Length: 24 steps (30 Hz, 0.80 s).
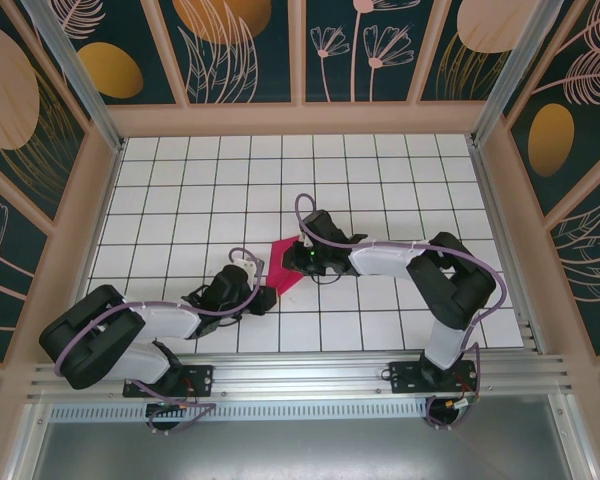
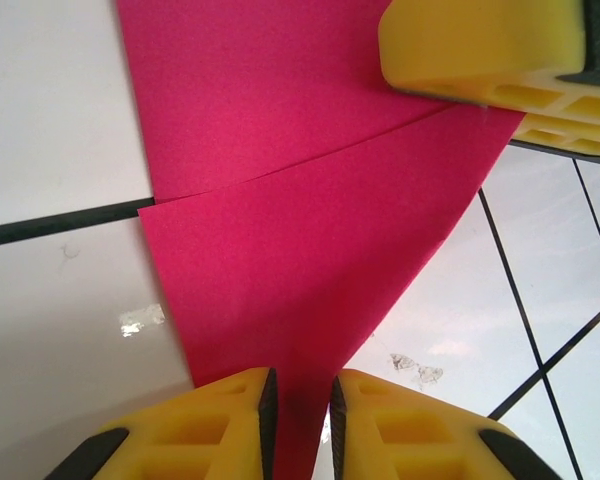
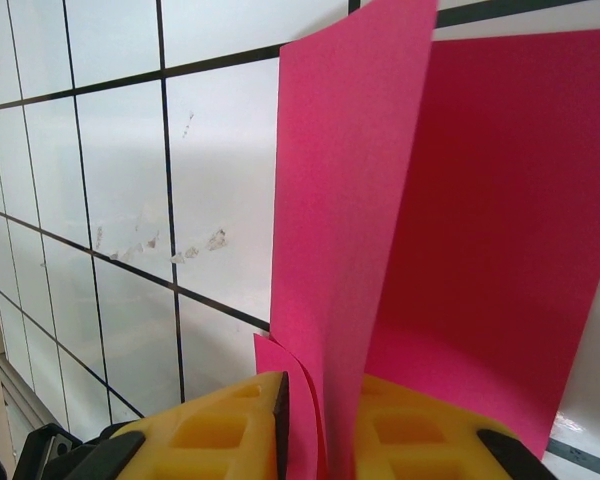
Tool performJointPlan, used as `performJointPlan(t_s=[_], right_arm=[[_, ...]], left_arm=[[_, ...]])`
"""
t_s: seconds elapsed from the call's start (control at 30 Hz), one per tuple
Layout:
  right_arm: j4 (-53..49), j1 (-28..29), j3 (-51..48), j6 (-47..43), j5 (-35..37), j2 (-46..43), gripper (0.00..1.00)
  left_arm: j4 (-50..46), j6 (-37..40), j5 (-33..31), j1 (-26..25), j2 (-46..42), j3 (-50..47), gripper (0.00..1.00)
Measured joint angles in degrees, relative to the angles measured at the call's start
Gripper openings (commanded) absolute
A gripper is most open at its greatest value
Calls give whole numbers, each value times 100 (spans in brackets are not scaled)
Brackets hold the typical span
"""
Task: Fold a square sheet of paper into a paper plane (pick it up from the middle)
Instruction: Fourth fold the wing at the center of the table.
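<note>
The square sheet of paper (image 1: 285, 262) is magenta-pink and folded into a pointed wedge on the white grid table. In the left wrist view the paper (image 2: 310, 250) shows a diagonal fold edge, and its narrow end runs between the fingers of my left gripper (image 2: 300, 420), which stand slightly apart, open. My left gripper (image 1: 268, 296) sits at the paper's near tip. My right gripper (image 1: 302, 262) is at the far side, its yellow fingers (image 2: 480, 50) on the paper. An upright flap of paper (image 3: 350, 200) stands between the close jaws of my right gripper (image 3: 320, 430) and hides one pad.
The white grid table (image 1: 200, 190) extends behind and to both sides of the arms. Wooden frame walls (image 1: 300, 118) and metal posts enclose it. A metal rail (image 1: 300, 372) runs along the near edge by the arm bases.
</note>
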Motion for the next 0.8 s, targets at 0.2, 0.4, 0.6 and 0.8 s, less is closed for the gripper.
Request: performJointPlan(t_s=[0.2,0.4,0.6,0.8], right_arm=[[2,0,44,48,-20,11,9],[17,0,96,136,-44,26,5],[17,0,151,181,-96,85,5],[20,0,190,280,-133,118,5]], left_arm=[[-63,105,2,0,-20,24,27],[-219,229,-63,0,-278,24,35],[-538,442,-243,-7,-328,140,40],[-798,562,-544,-151,-313,282,40]])
